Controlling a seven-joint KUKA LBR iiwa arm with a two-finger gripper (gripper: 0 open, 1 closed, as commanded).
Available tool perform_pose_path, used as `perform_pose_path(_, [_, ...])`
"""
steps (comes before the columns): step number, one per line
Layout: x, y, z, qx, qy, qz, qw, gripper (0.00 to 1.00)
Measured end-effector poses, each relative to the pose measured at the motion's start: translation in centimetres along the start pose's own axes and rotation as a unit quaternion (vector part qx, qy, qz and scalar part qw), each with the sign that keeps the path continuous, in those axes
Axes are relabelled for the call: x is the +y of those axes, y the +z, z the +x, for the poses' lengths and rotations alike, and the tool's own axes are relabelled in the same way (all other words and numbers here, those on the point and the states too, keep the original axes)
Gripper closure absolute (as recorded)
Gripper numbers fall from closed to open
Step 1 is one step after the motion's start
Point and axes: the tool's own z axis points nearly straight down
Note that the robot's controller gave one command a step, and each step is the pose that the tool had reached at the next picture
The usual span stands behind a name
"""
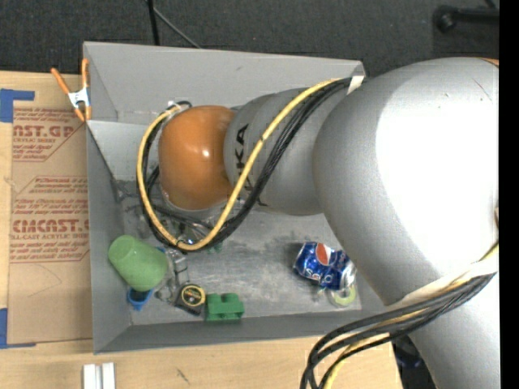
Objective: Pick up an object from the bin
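Though state of the tool [185, 232] cannot be told — bin [243, 67] holds green cup [136, 262], blue can [320, 264], green block [223, 307].

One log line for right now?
arm: wrist down in bin, left-middle | nearest: pale green cup, black-yellow disc, green block | right: crushed blue can | hold: cannot tell

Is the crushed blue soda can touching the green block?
No, the crushed Pepsi can lies apart from the green block, bare bin floor between them.

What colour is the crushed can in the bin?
The crushed can is blue with red and white; camera view.
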Motion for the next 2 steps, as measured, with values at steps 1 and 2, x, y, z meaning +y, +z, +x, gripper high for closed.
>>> perform_pose_path(1, [3.4,-2.4,6.7,-0.0024,-0.122,0.001,0.9925,0.00])
perform_pose_path(2, [5.2,0.6,5.5,-0.0029,-0.158,0.002,0.9874,0.00])
